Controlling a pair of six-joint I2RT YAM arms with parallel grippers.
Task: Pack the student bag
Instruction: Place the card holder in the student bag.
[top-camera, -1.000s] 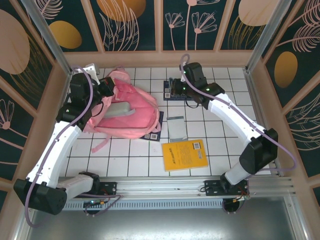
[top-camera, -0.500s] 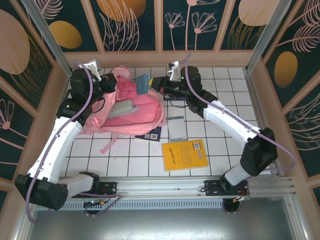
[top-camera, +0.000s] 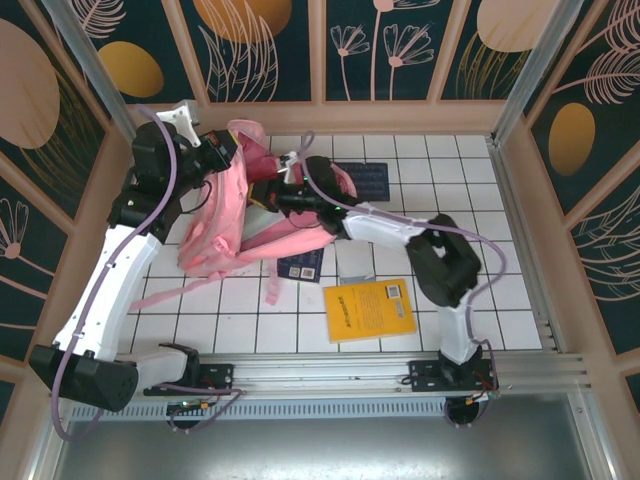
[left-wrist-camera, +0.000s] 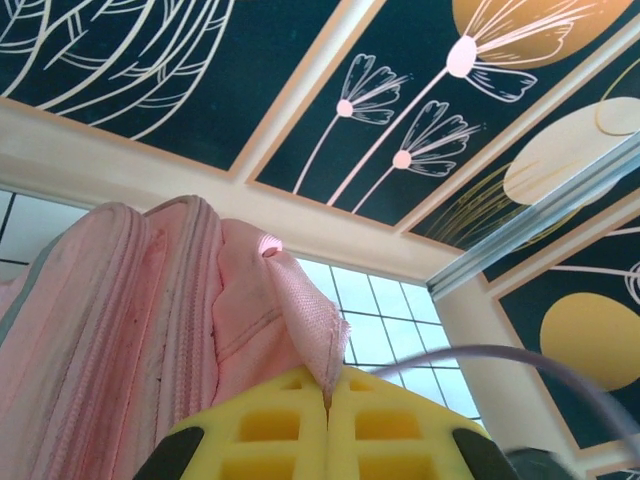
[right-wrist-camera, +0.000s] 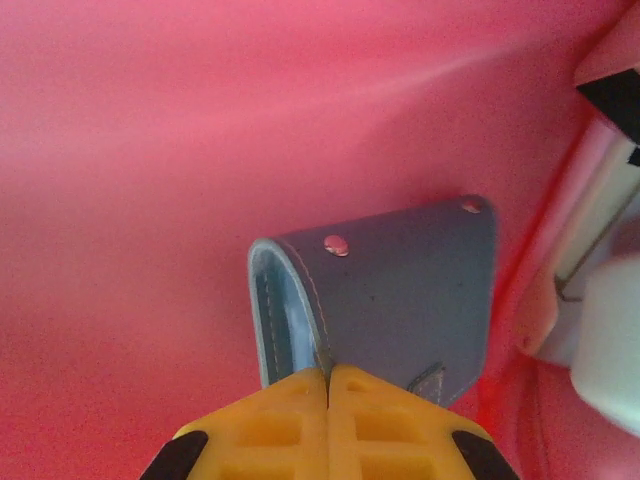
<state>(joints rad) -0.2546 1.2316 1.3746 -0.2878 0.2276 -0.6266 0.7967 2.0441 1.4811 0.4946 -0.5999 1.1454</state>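
Presently we find the student bag raised at the far left of the tiled table. Its mouth is turned toward the right arm, and its lower end appears to rest on the tiles. A yellow book lies on the table near the bag, unpacked.

We judge the step in hand to be placing an item into the main compartment. To do it well, the left side should hold the rim high and taut so the opening does not sag. The right side should carry its load deep, against the lining, before letting go, then withdraw along its line of entry, clear of the zip edges.

The right gripper is inside the bag with pink lining all around it, and is closed on the lower edge of a blue-grey case with a riveted flap. The left gripper is likewise closed, pinching a pink fabric tab at the bag's top edge.
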